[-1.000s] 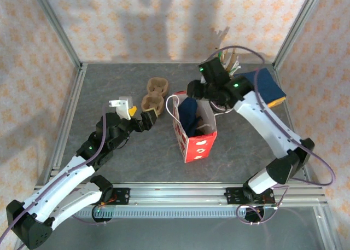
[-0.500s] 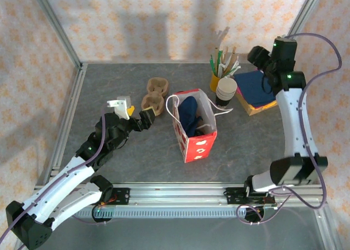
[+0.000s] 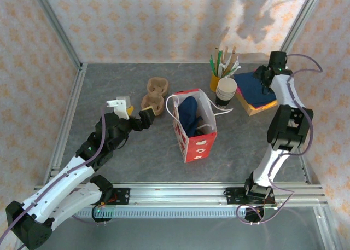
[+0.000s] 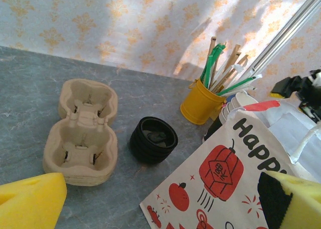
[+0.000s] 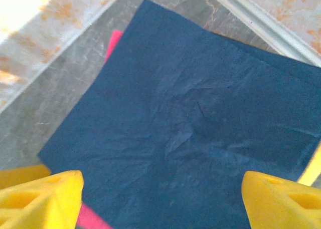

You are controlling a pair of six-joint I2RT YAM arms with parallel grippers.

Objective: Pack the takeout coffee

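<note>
While the top view has the paper bag (image 3: 198, 146) standing upright near the middle of the grey table (image 3: 109, 86), the left gripper (image 3: 135, 114) sits at the bag's 9 o'clock, apart from it, spread wide and holding nothing. A pulp cup tray (image 3: 152, 102) lies at the bag's 11 o'clock, just beyond that gripper. A dark blue cloth (image 3: 188, 110) shows in the bag's open mouth. At the bag's 1 o'clock stand a stack of lidless cups (image 3: 226, 87) and, just behind it, a yellow bucket (image 3: 215, 81) of sticks and straws. The right gripper (image 3: 263, 76) is at 2 o'clock, over a pile of blue napkins (image 3: 257, 91). What else lies in the bag is too dim to make out.

From the left wrist, the yellow fingers (image 4: 30, 199) sit in the two lower corners, far apart, with nothing between them. The cup tray (image 4: 83, 134) lies at 10 o'clock, a stack of black lids (image 4: 154, 139) near the centre, the bucket (image 4: 199, 104) at 1 o'clock. The bag's printed wall (image 4: 220, 169) is at 4 o'clock, with cup rims (image 4: 238, 101) behind it.

From the right wrist, the fingers (image 5: 40, 199) stand spread at the lower corners, pinching nothing. The top blue napkin (image 5: 185, 124) lies between and beyond them. A pink sheet (image 5: 113, 41) pokes out from under it at 11 o'clock.
</note>
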